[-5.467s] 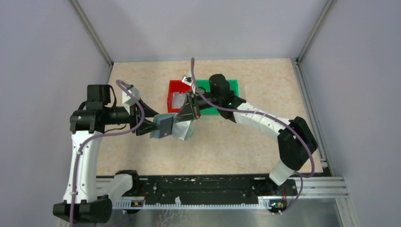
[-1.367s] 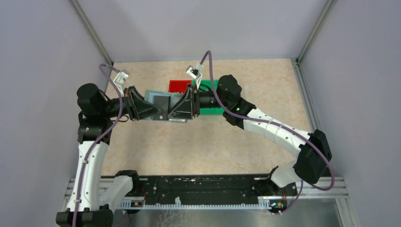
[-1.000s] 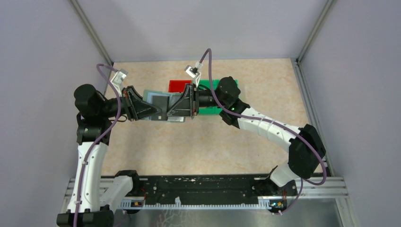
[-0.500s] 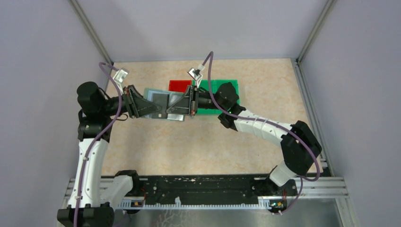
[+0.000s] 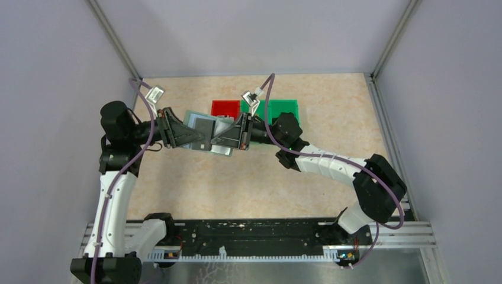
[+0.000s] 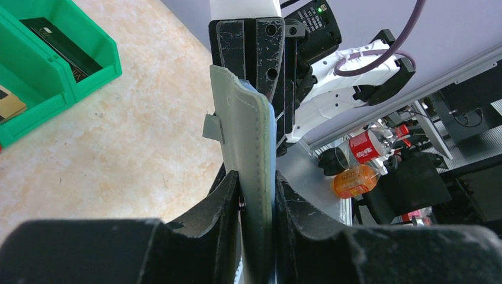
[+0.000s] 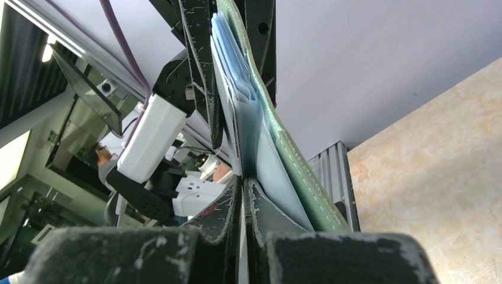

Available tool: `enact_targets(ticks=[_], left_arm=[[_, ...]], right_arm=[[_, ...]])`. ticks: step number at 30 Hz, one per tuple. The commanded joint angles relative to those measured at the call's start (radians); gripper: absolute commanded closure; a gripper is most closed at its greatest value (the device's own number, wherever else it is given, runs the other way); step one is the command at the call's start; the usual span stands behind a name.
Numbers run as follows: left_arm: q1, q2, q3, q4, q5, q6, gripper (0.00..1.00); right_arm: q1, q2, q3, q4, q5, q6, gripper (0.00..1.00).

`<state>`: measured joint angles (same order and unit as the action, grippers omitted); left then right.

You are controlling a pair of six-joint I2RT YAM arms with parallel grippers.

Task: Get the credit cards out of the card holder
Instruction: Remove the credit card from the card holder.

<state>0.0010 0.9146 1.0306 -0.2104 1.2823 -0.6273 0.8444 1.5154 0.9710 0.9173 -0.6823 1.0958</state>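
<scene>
The grey-green card holder hangs open in the air in front of the bins, its pale blue pockets facing up. A dark grey-black credit card shows in its middle. My left gripper is shut on the holder's left edge; in the left wrist view the jaws clamp the stitched holder. My right gripper faces it from the right. In the right wrist view its jaws are shut on a thin pale card edge beside the blue pockets and green cover.
A red bin and a green bin stand just behind the holder. The green bin has a dark card lying in it. Grey walls close in the beige table on three sides.
Since 5.5 s ago both grippers have raised the holder and spread it flat. In the last second both grippers and the holder have stayed about where they were.
</scene>
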Motion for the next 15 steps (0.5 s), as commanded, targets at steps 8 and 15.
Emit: enact_targets(ticks=[8, 15], left_arm=[[-0.008, 0.006, 0.039, 0.033, 0.040, -0.055, 0.70], [-0.008, 0.005, 0.036, 0.061, 0.056, -0.085, 0.74]], right_arm=[[0.010, -0.073, -0.052, -0.003, 0.050, -0.068, 1.00], [0.010, -0.088, -0.079, 0.000, 0.057, -0.071, 1.00]])
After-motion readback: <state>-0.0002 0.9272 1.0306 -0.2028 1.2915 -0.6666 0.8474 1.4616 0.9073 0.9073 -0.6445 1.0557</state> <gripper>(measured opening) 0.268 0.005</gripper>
